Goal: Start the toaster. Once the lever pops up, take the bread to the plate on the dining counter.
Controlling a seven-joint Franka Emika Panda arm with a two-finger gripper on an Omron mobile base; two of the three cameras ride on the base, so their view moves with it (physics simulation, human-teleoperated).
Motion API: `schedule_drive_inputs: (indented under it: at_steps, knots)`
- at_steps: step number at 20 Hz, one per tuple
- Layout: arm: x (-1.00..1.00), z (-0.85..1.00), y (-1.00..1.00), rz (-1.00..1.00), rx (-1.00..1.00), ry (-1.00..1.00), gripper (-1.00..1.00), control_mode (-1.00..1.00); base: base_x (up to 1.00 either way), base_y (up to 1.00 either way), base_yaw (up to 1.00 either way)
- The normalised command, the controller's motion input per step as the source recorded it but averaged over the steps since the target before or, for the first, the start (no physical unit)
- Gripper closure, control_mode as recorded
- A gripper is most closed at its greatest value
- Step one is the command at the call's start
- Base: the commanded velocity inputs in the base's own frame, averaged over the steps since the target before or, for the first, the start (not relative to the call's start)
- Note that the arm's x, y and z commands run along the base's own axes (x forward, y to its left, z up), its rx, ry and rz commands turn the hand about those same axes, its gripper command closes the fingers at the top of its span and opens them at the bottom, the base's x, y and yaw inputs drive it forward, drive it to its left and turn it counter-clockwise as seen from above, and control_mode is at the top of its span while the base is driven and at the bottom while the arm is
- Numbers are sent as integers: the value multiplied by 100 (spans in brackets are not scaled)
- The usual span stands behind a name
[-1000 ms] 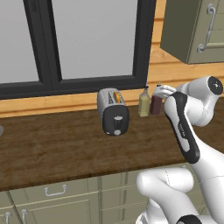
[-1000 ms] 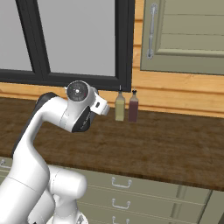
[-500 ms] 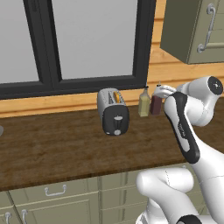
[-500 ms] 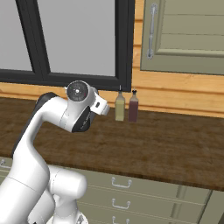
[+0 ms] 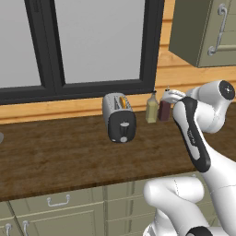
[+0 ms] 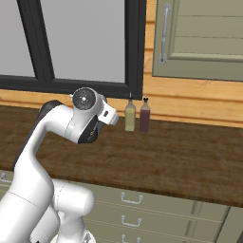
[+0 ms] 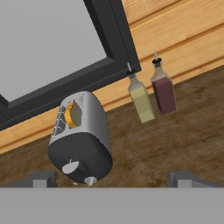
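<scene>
The silver toaster (image 5: 119,117) stands on the dark wood worktop by the window sill, its black end panel facing me. The bread (image 5: 122,101) sits down in one slot, showing as a golden edge (image 7: 73,114). The pale lever (image 7: 70,167) sits on the end panel above a smaller dial (image 7: 90,180). My gripper (image 7: 113,179) is open, its fingertips (image 7: 41,179) wide apart with nothing between them. It hangs in the air to the right of the toaster (image 7: 81,135), apart from it, with the hand (image 5: 173,96) near the bottles. The plate and the dining counter are out of view.
An olive bottle (image 5: 151,108) and a dark red bottle (image 5: 164,109) stand just right of the toaster against the wooden wall. A black-framed window (image 5: 92,46) rises behind. A wall cabinet (image 5: 207,27) hangs at the upper right. Drawered cabinets (image 6: 142,213) run below the worktop (image 5: 69,156).
</scene>
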Motion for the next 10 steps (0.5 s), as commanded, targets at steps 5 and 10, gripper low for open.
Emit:
schedule_drive_inputs:
  at_steps: [5,10]
  knots:
    - [0,0,0,0,0,0,-100,-100,0,0,0]
    - [0,0,0,0,0,0,-100,-100,0,0,0]
